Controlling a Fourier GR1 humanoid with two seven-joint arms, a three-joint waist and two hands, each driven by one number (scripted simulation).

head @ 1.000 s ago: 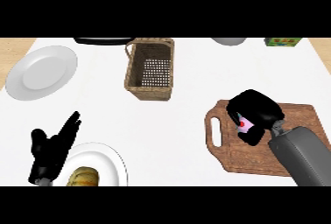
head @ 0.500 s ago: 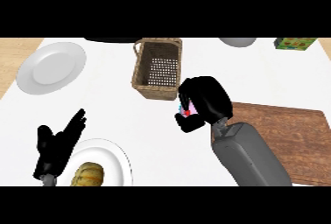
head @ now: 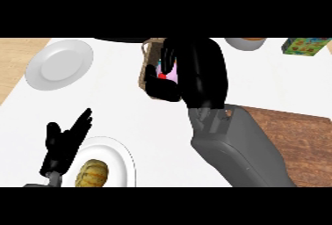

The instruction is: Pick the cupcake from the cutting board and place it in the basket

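**A:** ok so where's the cupcake (head: 161, 74) at? All I can spot is a bit of pink with a red dot on top.

**B:** yep, that's it. It's tucked inside the right hand (head: 191, 72), black fingers and thumb curled round it, and the hand sits right over the woven wicker basket (head: 148, 59) near the counter's far edge. Most of the basket is hidden, only its brown left wall pokes out.

**A:** and the arm?

**B:** chunky smooth grey forearm rising from the near edge, crossing the corner of the wood-grain cutting board (head: 295, 138) on the right side.

**A:** other hand?

**B:** left hand (head: 63, 143) rests at the near left, fingers straight and spread, holding nothing, beside a white plate (head: 123, 156) carrying a ridged golden pastry (head: 92, 173).

**A:** surface?

**B:** plain white counter (head: 123, 110). Another round white plate (head: 59, 64) sits empty at the far left corner, a green patterned box (head: 304, 45) at the far right.
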